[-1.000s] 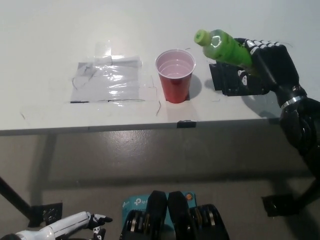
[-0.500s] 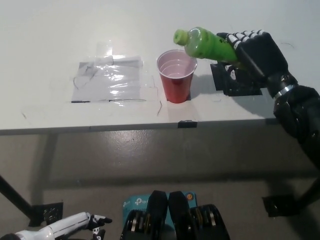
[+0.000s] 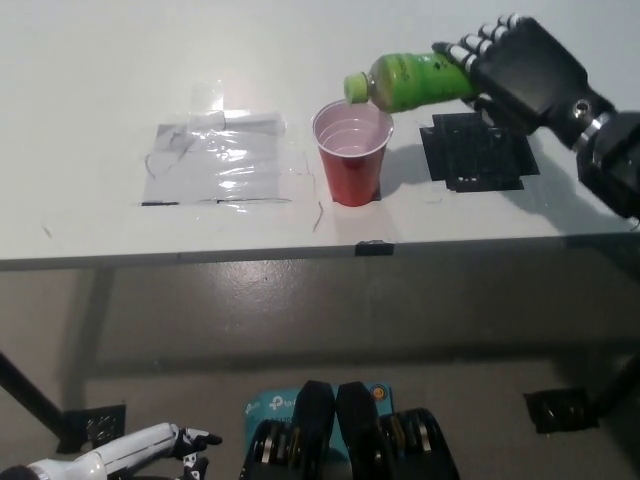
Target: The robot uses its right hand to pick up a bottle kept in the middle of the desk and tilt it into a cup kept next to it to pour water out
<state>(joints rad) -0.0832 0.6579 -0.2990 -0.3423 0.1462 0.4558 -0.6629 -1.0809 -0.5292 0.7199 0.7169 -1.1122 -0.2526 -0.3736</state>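
The black right hand [image 3: 520, 70] is clamped round the base half of the green plastic bottle [image 3: 408, 82], tipped cap-first over the red plastic cup [image 3: 352, 150] on the white desk [image 3: 90, 90]; the bottle looks light, smooth and squeezable, so that mid-body hold suits it.

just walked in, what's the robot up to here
The robot's black right hand holds a green bottle tipped nearly on its side, the cap end over the rim of a red cup on the white desk. No stream is visible. A black square pad lies right of the cup. The white left hand rests low, below the desk.
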